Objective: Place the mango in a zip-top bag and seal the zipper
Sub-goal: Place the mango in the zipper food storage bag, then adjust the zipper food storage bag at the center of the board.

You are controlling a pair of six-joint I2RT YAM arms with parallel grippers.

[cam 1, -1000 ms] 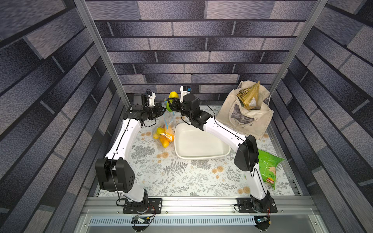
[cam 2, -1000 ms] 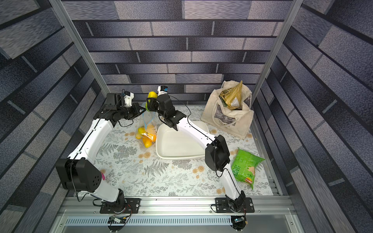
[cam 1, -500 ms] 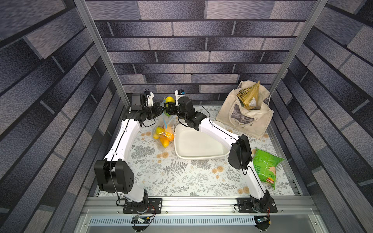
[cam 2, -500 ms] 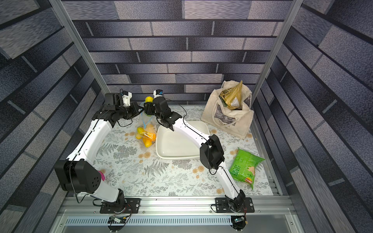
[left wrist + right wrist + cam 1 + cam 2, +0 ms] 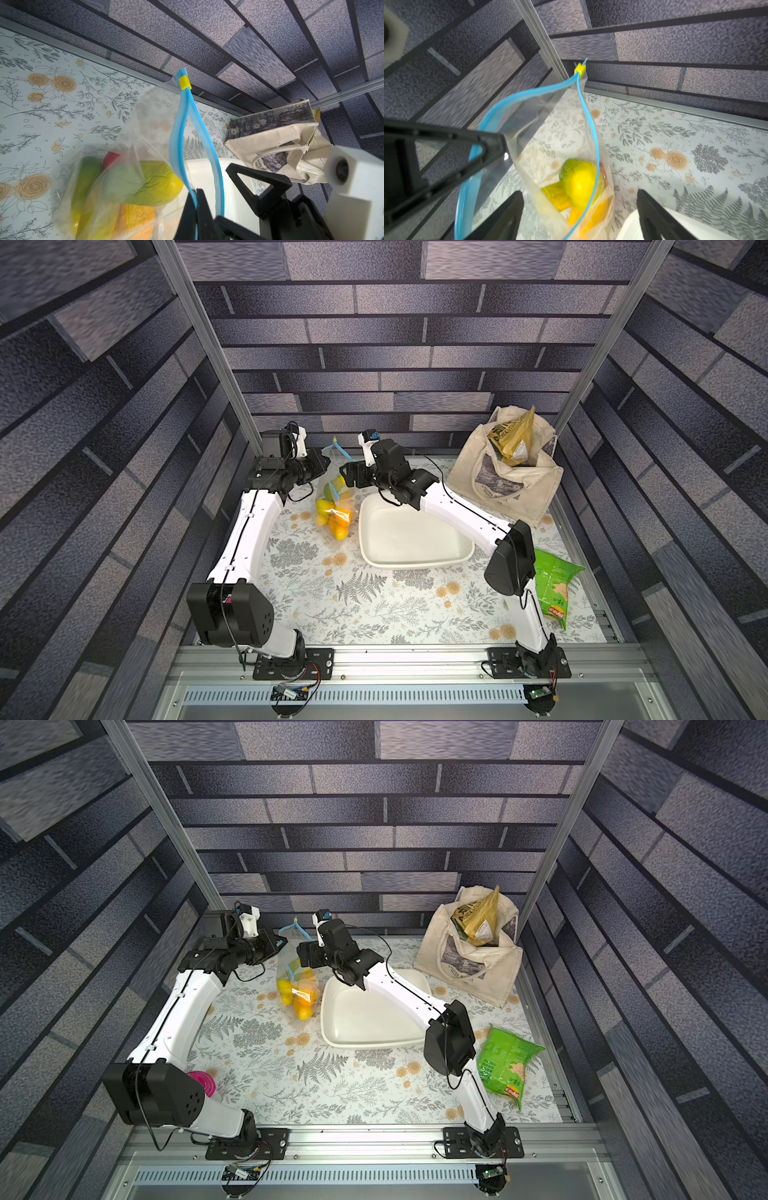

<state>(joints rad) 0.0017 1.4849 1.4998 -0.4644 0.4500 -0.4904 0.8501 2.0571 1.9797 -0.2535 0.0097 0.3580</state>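
The clear zip-top bag (image 5: 335,499) (image 5: 296,977) hangs upright at the back of the table with its mouth apart. My left gripper (image 5: 196,192) (image 5: 322,462) is shut on one side of the blue zipper (image 5: 179,128), whose yellow slider (image 5: 580,68) sits at the far end. The green-yellow mango (image 5: 579,182) (image 5: 145,182) lies inside the bag on top of yellow and orange fruit. My right gripper (image 5: 578,193) (image 5: 347,475) stands open just above the bag's mouth, holding nothing.
A white tray (image 5: 415,531) sits right beside the bag, under my right arm. A beige canvas tote (image 5: 507,472) stands at the back right, and a green snack packet (image 5: 552,585) lies at the right edge. A pink object (image 5: 202,1081) shows behind the left arm's base.
My right gripper lowered the mango over the bag's mouth and opened. The mango has dropped into the bag. The left gripper kept its hold on the zipper.
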